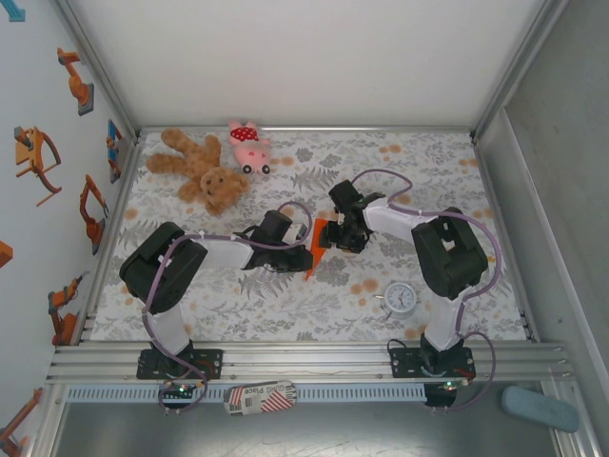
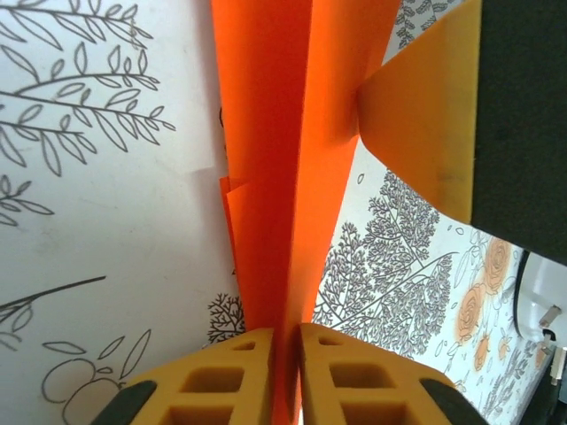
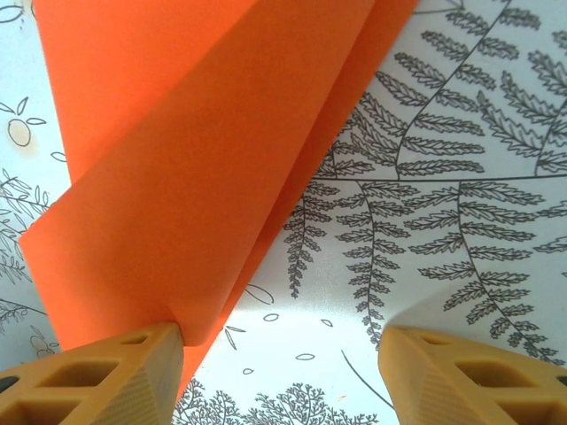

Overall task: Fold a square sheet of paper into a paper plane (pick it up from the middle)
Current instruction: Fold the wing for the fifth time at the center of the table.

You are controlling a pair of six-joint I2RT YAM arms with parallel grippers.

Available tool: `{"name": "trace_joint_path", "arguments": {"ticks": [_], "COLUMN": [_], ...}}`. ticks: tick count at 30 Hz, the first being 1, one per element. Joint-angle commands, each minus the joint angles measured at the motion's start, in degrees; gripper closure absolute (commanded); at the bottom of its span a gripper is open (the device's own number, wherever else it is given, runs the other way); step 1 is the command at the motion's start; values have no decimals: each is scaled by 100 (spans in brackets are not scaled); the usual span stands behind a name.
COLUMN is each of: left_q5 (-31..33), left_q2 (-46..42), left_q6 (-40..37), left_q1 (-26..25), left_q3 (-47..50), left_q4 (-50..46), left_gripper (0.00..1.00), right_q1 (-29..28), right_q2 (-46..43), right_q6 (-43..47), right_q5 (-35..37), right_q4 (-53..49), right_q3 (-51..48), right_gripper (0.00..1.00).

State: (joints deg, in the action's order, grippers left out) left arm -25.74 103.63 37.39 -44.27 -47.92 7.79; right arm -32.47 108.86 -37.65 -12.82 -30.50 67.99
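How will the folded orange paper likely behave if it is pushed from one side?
Probably floppy: the orange paper curls in a loose flap in the right wrist view. Likely very light, since the left jaws hold it by a thin pinch. Its creases may stiffen it lengthwise.

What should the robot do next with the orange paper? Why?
Probably close the right claw on the orange paper: the left claw is pinched shut on its fold, while the right one stands open with the paper against one finger.

Orange paper plane (image 1: 317, 246) mid-table, left hand (image 1: 301, 240) apparently pinching it, right hand (image 1: 335, 233) just beside, white clock (image 1: 400, 298) near
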Motion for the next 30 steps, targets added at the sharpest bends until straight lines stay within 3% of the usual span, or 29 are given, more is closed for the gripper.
{"name": "trace_joint_path", "arguments": {"ticks": [1,11,15,23,30], "left_q5": [157,113,91,113,101], "left_q2": [164,149,154,169,184], "left_q6": [-170,-134,-144,-126,-91], "left_q1": [-29,-26,-18,-12,-20], "left_q3": [90,99,82,72,92], "left_q4": [-440,-379,-379,-384,-363], "left_gripper": [86,87,86,86,86], "right_q1": [-93,-25,-20,-23,-22], "right_q2": [576,-1343,-1793,-1288,-751], "right_q6": [179,612,530,20,-64], "right_q5": [31,-292,-732,-1765,-1884], "right_q4": [597,949,1475,2559,2834], "right_q3": [-369,-844,-1272,-1420,-1310], "right_gripper": [38,39,44,79,86]}}
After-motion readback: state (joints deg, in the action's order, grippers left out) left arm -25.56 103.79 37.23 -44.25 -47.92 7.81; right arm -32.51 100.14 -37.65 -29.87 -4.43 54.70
